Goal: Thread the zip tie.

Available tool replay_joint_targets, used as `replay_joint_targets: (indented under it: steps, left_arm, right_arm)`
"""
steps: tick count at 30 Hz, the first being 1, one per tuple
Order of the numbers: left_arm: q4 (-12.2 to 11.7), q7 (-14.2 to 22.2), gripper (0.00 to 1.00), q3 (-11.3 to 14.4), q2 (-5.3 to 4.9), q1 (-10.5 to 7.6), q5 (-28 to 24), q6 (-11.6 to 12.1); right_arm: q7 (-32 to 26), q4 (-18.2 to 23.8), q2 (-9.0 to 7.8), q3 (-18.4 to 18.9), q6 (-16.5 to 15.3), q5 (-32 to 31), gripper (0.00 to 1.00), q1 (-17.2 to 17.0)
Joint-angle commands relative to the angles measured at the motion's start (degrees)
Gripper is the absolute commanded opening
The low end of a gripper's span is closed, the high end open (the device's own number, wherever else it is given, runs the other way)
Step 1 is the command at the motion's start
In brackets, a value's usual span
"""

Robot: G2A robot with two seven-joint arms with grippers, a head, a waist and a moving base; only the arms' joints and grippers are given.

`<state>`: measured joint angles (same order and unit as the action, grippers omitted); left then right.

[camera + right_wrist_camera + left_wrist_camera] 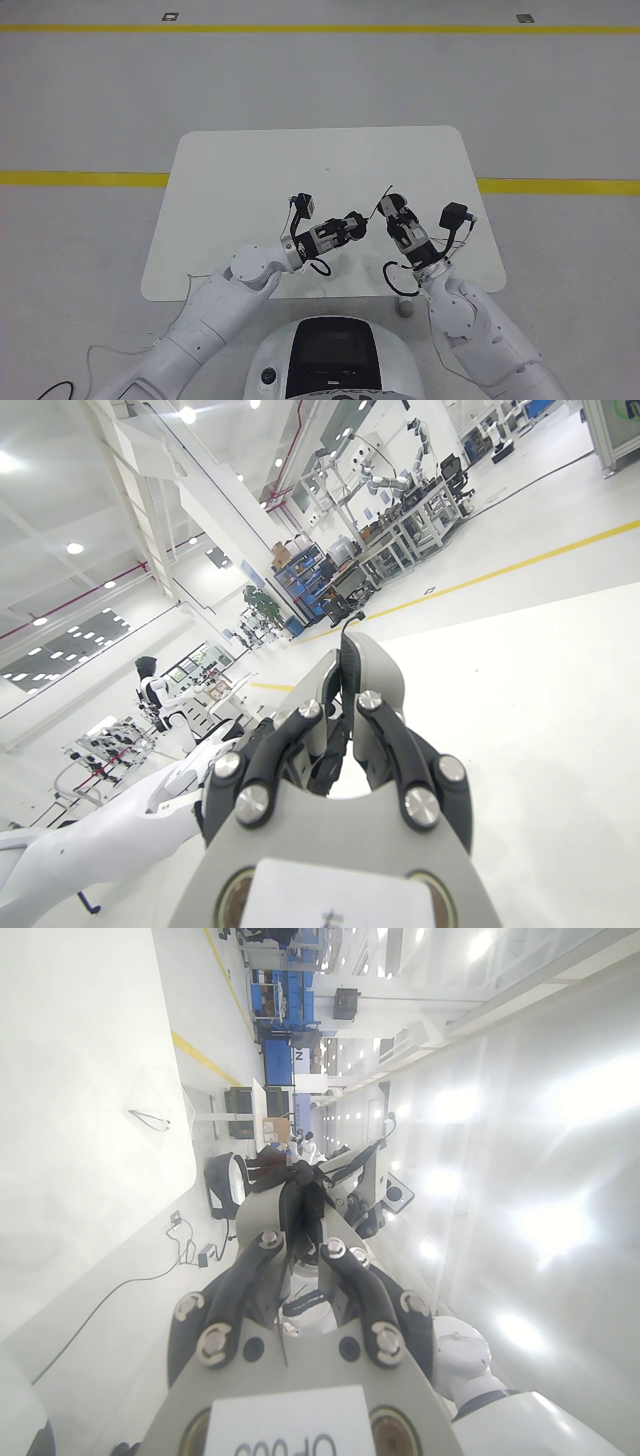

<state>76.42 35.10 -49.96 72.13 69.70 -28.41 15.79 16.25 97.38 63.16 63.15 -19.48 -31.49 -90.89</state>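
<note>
our left gripper [355, 221] and right gripper [391, 206] were pinched shut on the zip tie [343, 632], above the near side of the table [250, 180]. we feared the thin end could bend and miss the hole.

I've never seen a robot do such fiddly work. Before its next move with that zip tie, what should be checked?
1. Right gripper shut on the zip tie, end poking past its fingertips: ok.
2. Left gripper shut on a thin black strap: ok.
3. Both grippers close together above the white table: ok.
4. Strap tip lined up with the tie's head: cannot tell.
5. Tie already threaded: cannot tell.
</note>
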Motion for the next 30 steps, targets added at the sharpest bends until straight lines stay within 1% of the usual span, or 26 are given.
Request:
replay_joint_targets:
  steps: [1,30]
  left_arm:
    - [0.0,0.0,0.00,0.0,0.00,0.00,0.0,0.0]
    - [0.0,0.0,0.00,0.0,0.00,0.00,0.0,0.0]
  right_arm:
    - [0.0,-0.1,-0.04,-0.1,0.0,0.0,0.00,0.1]
    - [1.8,-1.4,-0.70,-1.9,0.0,0.6,0.00,1.5]
